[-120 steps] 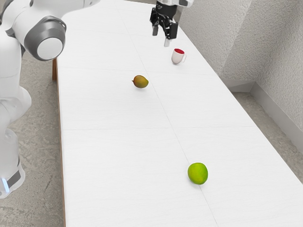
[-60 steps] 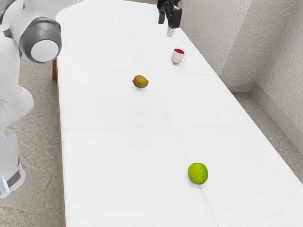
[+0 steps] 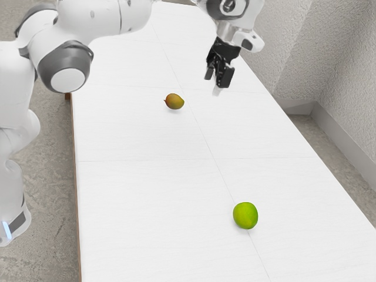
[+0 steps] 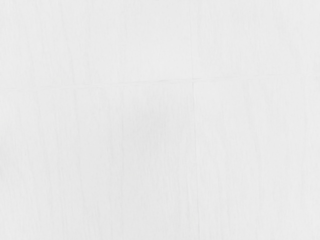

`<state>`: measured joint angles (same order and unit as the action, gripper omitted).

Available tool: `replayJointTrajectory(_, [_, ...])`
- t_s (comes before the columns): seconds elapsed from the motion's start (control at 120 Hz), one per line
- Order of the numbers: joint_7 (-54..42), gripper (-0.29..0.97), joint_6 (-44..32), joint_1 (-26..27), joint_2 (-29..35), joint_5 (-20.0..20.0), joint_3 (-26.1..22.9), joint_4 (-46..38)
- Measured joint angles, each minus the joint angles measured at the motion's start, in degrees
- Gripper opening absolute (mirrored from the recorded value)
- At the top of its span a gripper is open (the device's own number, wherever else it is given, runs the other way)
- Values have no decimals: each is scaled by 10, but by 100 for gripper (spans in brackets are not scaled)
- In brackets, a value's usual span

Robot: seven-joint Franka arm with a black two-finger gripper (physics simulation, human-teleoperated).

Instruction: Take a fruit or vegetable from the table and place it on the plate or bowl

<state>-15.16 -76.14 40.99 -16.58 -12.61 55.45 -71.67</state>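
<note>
White table bears a small brown-green mango and a round green fruit; claw hangs released.

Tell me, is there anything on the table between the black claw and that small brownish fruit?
No. In the exterior view, the stretch between the gripper and the brownish fruit is just bare white table.

Two fruits are counted on the one white counter. One is a brown and orange mango. The other is a round green lime. One robot arm is seen over the counter, and one black claw is counted on it.
</note>
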Motion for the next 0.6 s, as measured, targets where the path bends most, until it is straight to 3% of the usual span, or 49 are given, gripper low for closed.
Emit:
replayJointTrajectory(0.083, [-8,68,-47,15,46,-4,-71,-65])
replayJointTrajectory(0.158, [-9,68,-88,33,115,22,-137,-125])
replayJointTrajectory(0.342, [-2,68,-169,63,173,58,-247,-218])
replayJointTrajectory(0.458, [2,68,-203,86,175,76,-290,-229])
replayJointTrajectory(0.6, [8,68,-227,135,177,85,-306,-246])
